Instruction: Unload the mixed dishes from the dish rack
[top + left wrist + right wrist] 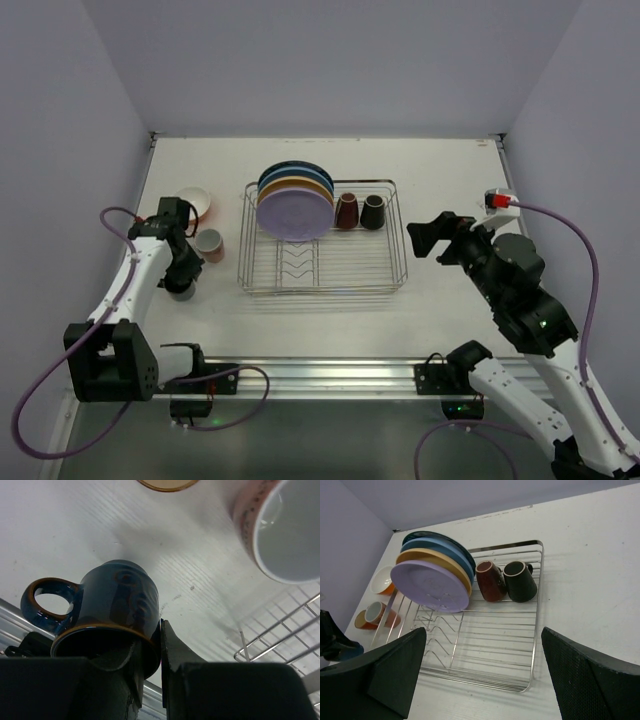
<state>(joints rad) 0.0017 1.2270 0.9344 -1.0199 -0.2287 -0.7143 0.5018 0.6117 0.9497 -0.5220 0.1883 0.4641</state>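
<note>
We see dish rack (352, 268), centre: plates (295, 212), two cups (346, 211); left pincer (150, 650) grips blue cup (120, 600), right pincer (482, 645) gapes empty; white bench (450, 170).

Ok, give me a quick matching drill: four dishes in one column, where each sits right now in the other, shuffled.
1 lavender plate
2 blue mug
3 black cup
4 orange bowl

A on the table, left of the dish rack
B front of the plate row
C clamped in the left pincer
D in the rack, right of the brown cup

Pairs: 1-B, 2-C, 3-D, 4-A
</note>
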